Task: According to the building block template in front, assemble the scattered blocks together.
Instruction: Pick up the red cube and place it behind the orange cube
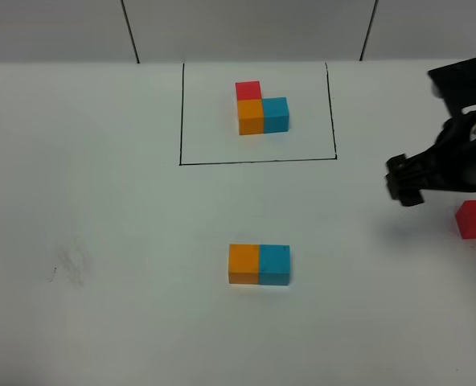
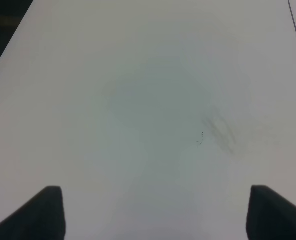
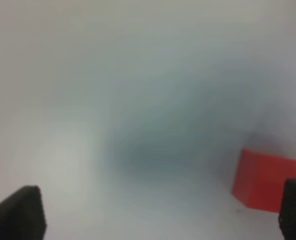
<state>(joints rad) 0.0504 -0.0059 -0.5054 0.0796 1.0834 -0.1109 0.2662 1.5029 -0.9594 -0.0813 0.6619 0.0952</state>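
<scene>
Orange block (image 1: 244,264) and blue block (image 1: 274,264) already joined, matching template (image 1: 252,117). Red block (image 1: 474,219) unplaced, just beside right claw (image 3: 158,214); claw wide, empty. Left claw (image 2: 158,214) wide, empty.

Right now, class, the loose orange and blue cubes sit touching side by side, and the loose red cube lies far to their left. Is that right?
One slip: the red cube lies far to their right, not their left, as the exterior high view shows. The orange cube and blue cube do sit touching side by side.
</scene>
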